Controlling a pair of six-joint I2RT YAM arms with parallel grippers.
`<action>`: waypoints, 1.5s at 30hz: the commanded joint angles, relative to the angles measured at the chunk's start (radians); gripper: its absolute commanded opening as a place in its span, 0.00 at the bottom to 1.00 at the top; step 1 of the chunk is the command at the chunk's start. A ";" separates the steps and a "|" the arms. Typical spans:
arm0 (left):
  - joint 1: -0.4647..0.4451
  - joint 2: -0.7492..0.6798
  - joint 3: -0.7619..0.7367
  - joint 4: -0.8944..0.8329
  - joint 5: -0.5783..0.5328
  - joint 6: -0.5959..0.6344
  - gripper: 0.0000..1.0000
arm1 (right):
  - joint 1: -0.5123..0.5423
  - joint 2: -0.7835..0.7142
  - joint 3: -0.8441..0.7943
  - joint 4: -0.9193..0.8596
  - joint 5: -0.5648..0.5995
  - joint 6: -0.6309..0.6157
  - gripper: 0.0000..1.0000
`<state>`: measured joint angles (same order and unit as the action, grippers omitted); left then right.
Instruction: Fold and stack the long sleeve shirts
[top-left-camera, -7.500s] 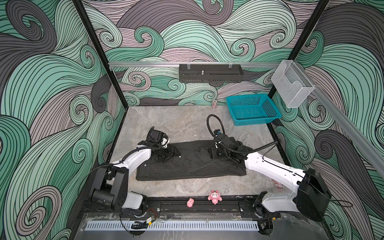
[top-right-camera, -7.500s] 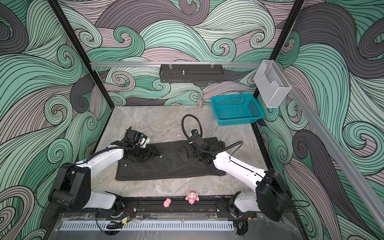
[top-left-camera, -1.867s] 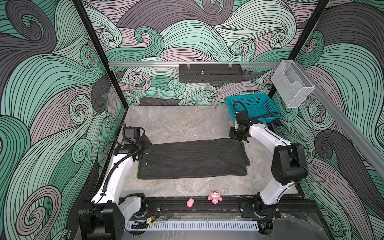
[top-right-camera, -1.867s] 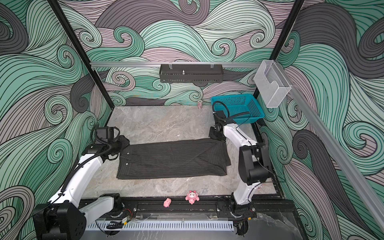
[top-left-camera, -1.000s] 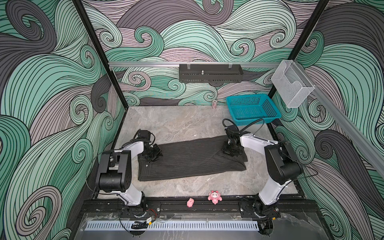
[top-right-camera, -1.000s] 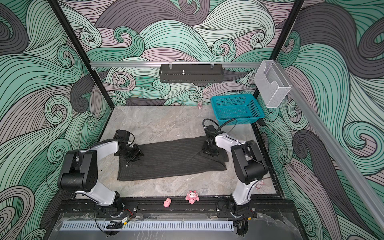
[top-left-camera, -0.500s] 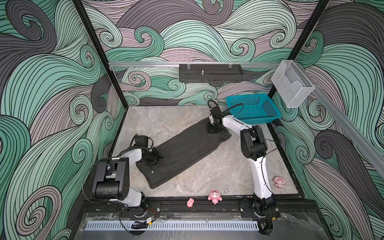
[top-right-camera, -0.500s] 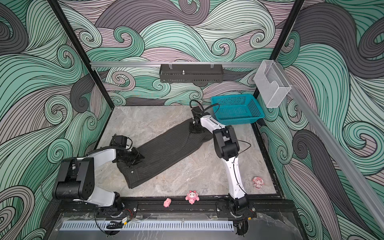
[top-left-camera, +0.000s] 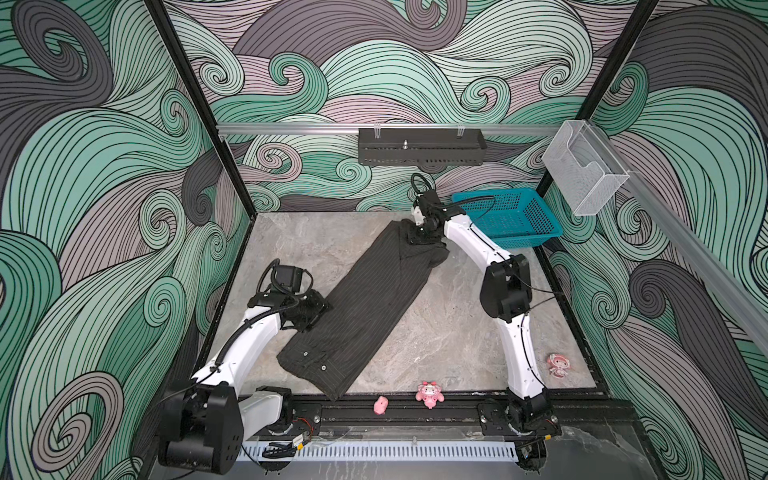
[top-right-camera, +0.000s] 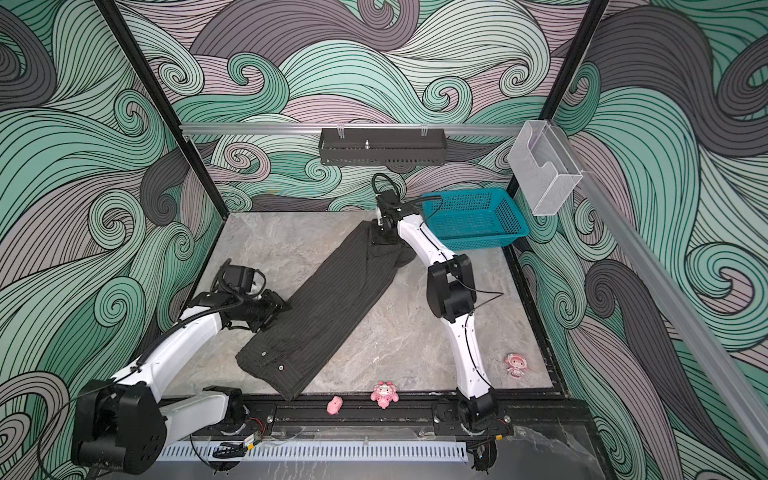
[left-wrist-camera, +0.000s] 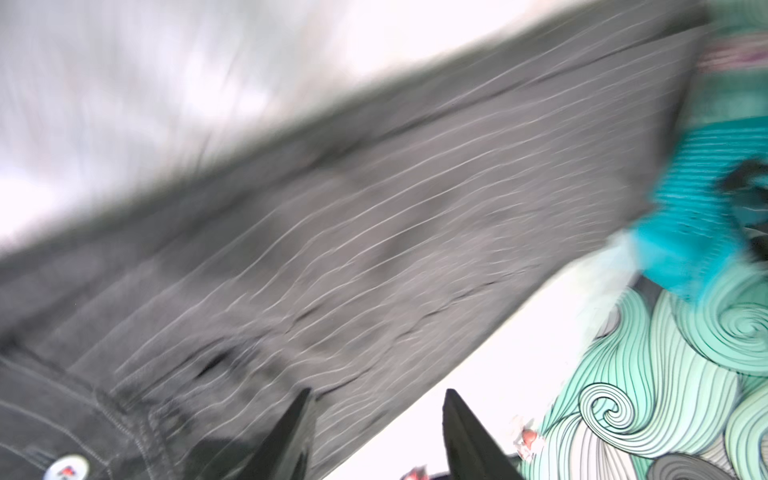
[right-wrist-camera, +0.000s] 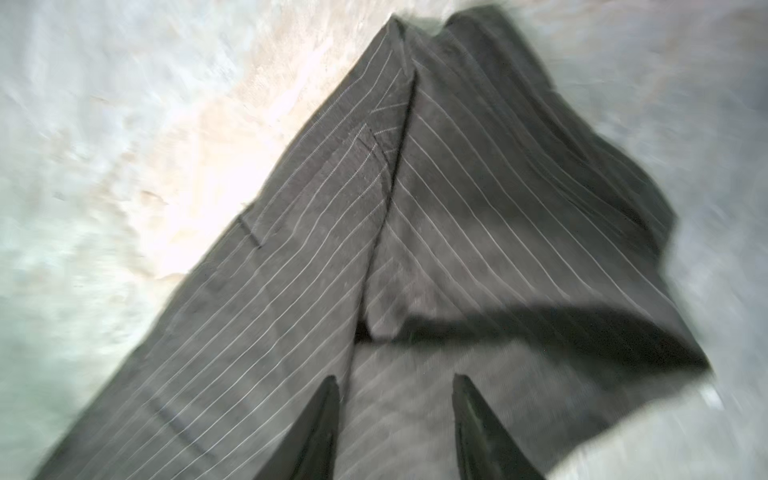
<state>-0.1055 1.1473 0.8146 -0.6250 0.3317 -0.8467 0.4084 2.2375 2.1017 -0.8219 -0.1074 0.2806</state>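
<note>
1. Charcoal pinstriped shirt (top-left-camera: 374, 299), folded into a long narrow strip, lies slantwise on the grey marble table (top-left-camera: 449, 332) in a top view. Its near end is by the front rail and its far end is close to the blue basket (top-left-camera: 523, 242) at the back right. The left claw (top-left-camera: 323, 308) sits at the strip's left edge about halfway along. The right claw (top-left-camera: 415, 240) is over the far end, just beside the basket. A small pink toy (top-left-camera: 430, 392) stands at the front rail.
2. In a top view the shirt (top-right-camera: 328, 303) shows two pale buttons (top-right-camera: 263, 354) on its near end, and its far end is bunched up. The left claw (top-right-camera: 281, 309) meets the cloth's edge and the right claw (top-right-camera: 380, 240) is on the bunched part. How wide the jaws stand is too small to read here.
3. Left wrist view, blurred: the left claw (left-wrist-camera: 378, 392) is released, its two dark fingers (left-wrist-camera: 291, 436) parted. One finger is over the shirt (left-wrist-camera: 374, 249) and one over bare table, with nothing pinched between them.
4. Right wrist view, also blurred: the right claw (right-wrist-camera: 395, 378) is released, its fingers (right-wrist-camera: 316, 428) spread above the shirt (right-wrist-camera: 436, 232). A fold line runs up the cloth between them, and nothing is clamped.
</note>
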 joint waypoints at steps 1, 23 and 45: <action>0.022 0.050 0.091 -0.086 -0.106 0.130 0.56 | -0.013 -0.130 -0.145 -0.044 0.012 0.135 0.52; 0.034 0.499 0.080 -0.173 0.002 0.300 0.71 | -0.079 0.147 -0.197 0.093 -0.215 0.142 0.73; -0.259 0.653 0.061 0.210 0.215 -0.071 0.59 | -0.054 0.526 0.631 0.125 -0.224 0.026 0.74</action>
<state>-0.3386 1.7725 0.9138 -0.5510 0.6994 -0.8738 0.3626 2.8151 2.7190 -0.7277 -0.3466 0.3111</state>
